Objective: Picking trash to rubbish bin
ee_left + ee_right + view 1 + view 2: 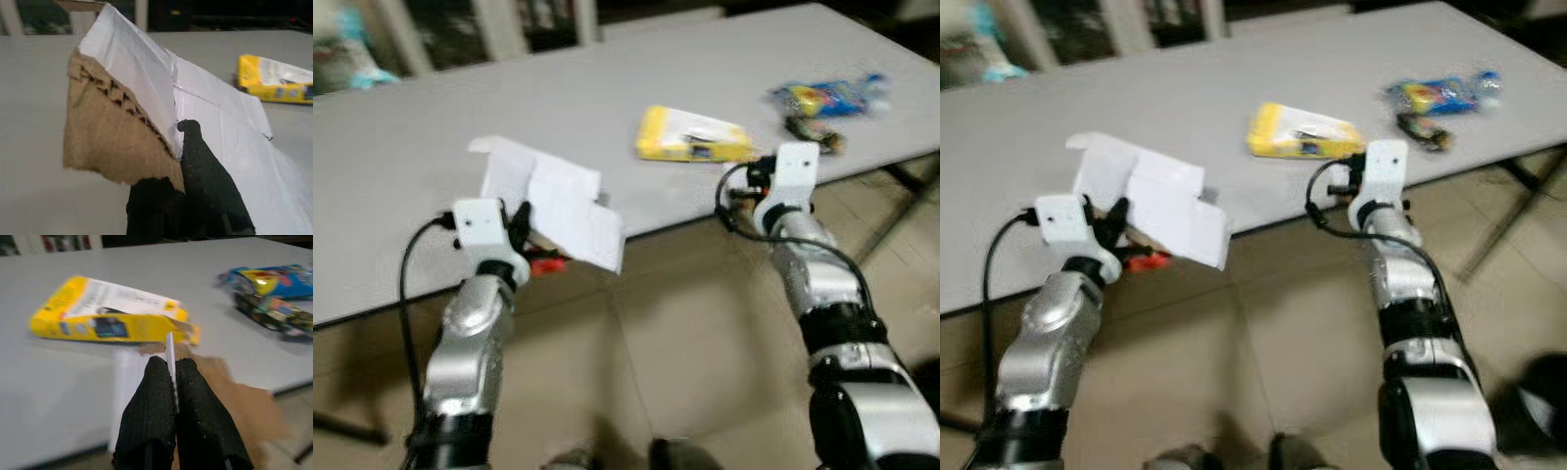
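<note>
My left gripper is shut on a piece of cardboard at the table's front edge. The piece is white on one face and brown and corrugated on the other. It sticks up and to the right of the fingers. My right gripper is shut on the thin edge of another white-and-brown cardboard scrap, just off the table's front edge. Right behind it on the table lies a yellow box. Farther right lie a blue and yellow snack wrapper and a dark wrapper.
The long grey table runs across the view, with tiled floor in front of it. A small red object shows under the left cardboard. A table leg stands at the right. Shelving lines the back.
</note>
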